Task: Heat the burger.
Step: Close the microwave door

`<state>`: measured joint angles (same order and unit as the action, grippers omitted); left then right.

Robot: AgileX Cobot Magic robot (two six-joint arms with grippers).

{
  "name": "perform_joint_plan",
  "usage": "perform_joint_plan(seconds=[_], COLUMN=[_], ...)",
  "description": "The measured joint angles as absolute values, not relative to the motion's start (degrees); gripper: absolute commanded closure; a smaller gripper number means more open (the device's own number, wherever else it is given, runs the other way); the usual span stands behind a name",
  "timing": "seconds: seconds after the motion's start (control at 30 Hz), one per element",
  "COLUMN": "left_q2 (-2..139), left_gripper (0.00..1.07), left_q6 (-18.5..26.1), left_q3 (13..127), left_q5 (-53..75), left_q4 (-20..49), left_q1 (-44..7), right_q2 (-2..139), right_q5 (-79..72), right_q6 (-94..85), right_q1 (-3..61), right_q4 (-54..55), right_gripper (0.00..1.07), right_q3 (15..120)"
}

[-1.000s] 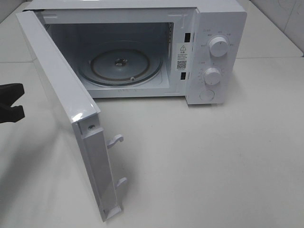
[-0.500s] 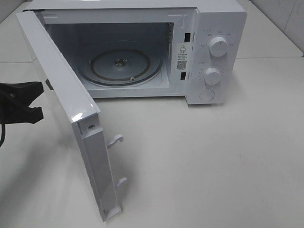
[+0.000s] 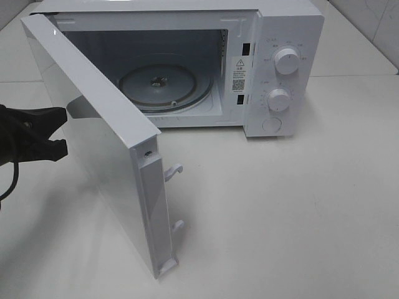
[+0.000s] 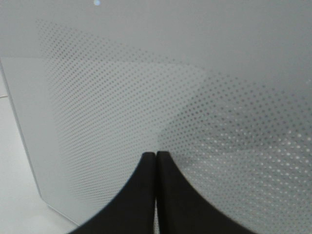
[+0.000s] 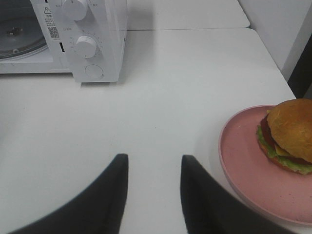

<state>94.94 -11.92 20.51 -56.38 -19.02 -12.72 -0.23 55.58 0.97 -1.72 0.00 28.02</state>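
**Mia:** White desk all around, and white walls too. Where is the burger?

**Ben:** The burger shows at the right edge of the right wrist picture. It sits on a pink plate, toward the far side of it. It has a shiny brown bun, a dark patty, and green and yellow bits sticking out. I can't see it in the high picture.

**Mia:** Is a tool near it?

**Ben:** The right tool is at the bottom of that same picture, just left of the plate. Its two black fingers stand apart, with bare desk showing between them. It holds nothing.

**Mia:** And the microwave?

**Ben:** The microwave is at the top of the high picture. Its door swings out toward the lower left and stands about half open. Inside is a round glass tray. Two white knobs sit on the right, one above the other.

**Mia:** What about the other tool?

**Ben:** The left tool is at the left edge of the high picture, right by the outside of the door. In the left wrist picture its black fingers are pressed together, with the dotted door window just past the tips. It grips nothing.
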Motion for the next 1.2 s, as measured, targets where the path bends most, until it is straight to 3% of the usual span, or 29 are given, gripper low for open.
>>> perform_joint_plan(seconds=[0.57,1.2], left_q2=[95.0,103.2], left_gripper=[1.07,1.07], left_q6=[-11.9,-9.2], left_q3=[24.2,31.6], left_q5=[-54.1,-52.8], left_q4=[-16.0,-5.3], left_q1=[-15.1,-23.5], right_q2=[-0.2,-0.2], right_q5=[55.6,55.6], right_q6=[1.0,1.0], right_q1=[-1.7,-1.7], right_q4=[0.0,0.0], right_gripper=[0.69,0.69], right_q3=[28.0,28.0])
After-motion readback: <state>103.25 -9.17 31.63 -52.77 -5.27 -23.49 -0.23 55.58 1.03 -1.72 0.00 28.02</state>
